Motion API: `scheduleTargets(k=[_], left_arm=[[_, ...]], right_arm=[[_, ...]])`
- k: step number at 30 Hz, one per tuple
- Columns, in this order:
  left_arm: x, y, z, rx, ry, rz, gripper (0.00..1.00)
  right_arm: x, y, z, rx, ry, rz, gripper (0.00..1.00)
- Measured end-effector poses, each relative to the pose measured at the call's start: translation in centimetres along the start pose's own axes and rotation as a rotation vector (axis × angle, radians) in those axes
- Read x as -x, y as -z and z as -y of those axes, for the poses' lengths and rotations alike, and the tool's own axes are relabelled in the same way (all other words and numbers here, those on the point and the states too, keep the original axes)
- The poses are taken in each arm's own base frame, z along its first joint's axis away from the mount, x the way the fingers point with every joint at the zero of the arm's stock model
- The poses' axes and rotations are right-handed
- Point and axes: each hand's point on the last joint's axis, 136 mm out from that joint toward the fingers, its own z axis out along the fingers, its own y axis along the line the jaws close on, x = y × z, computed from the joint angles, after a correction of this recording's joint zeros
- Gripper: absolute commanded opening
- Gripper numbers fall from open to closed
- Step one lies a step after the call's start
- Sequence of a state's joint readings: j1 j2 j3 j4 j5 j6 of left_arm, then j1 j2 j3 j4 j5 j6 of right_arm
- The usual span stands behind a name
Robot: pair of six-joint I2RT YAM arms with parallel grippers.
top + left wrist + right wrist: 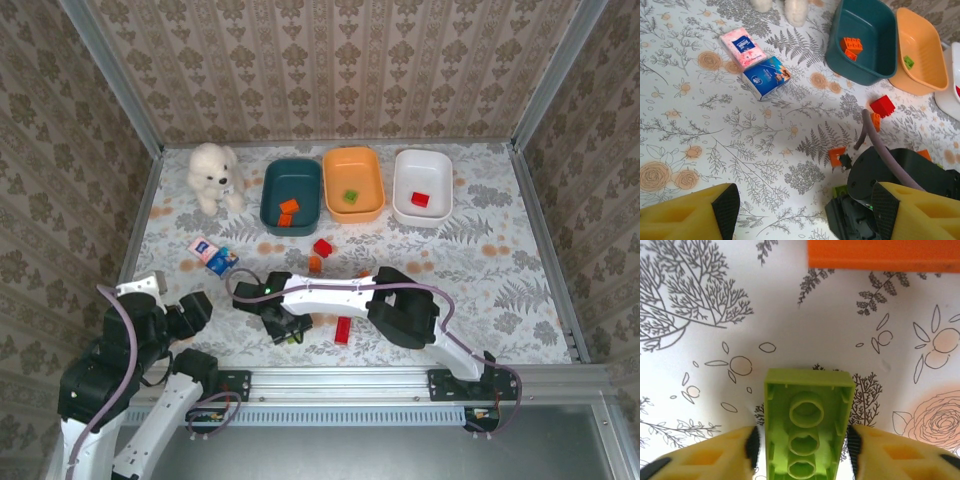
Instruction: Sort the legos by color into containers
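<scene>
A lime green lego (807, 410) lies hollow side up between the yellow fingers of my right gripper (800, 447), which is closing on it just above the floral cloth. From above, that gripper (285, 325) sits low at the near centre. My left gripper (805, 215) is open over bare cloth, near left (190, 315). At the back stand the teal tub (270, 195) holding two orange legos (289, 210), the orange tub (375, 185) holding a green one (350, 196), and the white tub (400, 185) holding a red one (420, 200).
Loose legos lie mid-table: a red one (322, 246), an orange one (315, 263) and a long red one (343, 329). An orange lego (882, 253) lies just beyond the lime green one. A blue-and-pink carton (213, 255) and a white plush bear (214, 175) sit at left.
</scene>
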State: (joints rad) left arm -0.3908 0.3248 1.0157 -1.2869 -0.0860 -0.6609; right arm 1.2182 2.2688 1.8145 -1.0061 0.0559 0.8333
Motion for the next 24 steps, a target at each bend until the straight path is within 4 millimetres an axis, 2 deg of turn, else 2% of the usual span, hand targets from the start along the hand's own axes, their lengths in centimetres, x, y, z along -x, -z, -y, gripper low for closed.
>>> scheduleTargets(k=[5,7,9,12,15,17,19,21,23,24], left_arm=[[-0.3,0.0,0.6,-0.034,-0.018,-0.019,0.73],[-0.4,-0.2,1.2,-0.064,-0.025,-0.029,0.73],[-0.7,-0.9,1.9,-0.103,-0.026,-0.048,0.72],[-1.5,-2.7,3.1,-0.156,-0.022,-0.097,0.71],[-1.8,-5.1,4.4,-0.197,0.007,-0.144,0.71],[-1.5,-6.8,5.5,-0.218,0.033,-0.170,0.71],[-1.1,-8.5,6.6,-0.230,0.047,-0.195,0.71],[-0.8,-10.1,7.9,-0.242,0.042,-0.221,0.71],[-0.8,-11.7,9.5,-0.256,0.019,-0.254,0.71],[-0.9,-12.2,10.1,-0.259,0.009,-0.268,0.71]], right_arm=[[0.3,0.2,0.2,-0.013,-0.007,0.021,0.29],[0.6,0.4,0.5,-0.024,-0.009,0.037,0.29],[1.2,1.2,1.1,-0.028,-0.016,0.056,0.29],[3.1,4.5,3.1,-0.006,-0.050,0.114,0.29],[6.7,9.6,6.8,0.053,-0.128,0.217,0.29],[9.4,13.2,10.9,0.088,-0.200,0.294,0.29],[11.9,15.3,15.0,0.096,-0.269,0.352,0.29],[14.2,16.4,19.1,0.089,-0.333,0.396,0.29],[16.3,16.2,22.8,0.075,-0.391,0.409,0.29],[17.2,15.9,24.0,0.072,-0.409,0.409,0.28]])
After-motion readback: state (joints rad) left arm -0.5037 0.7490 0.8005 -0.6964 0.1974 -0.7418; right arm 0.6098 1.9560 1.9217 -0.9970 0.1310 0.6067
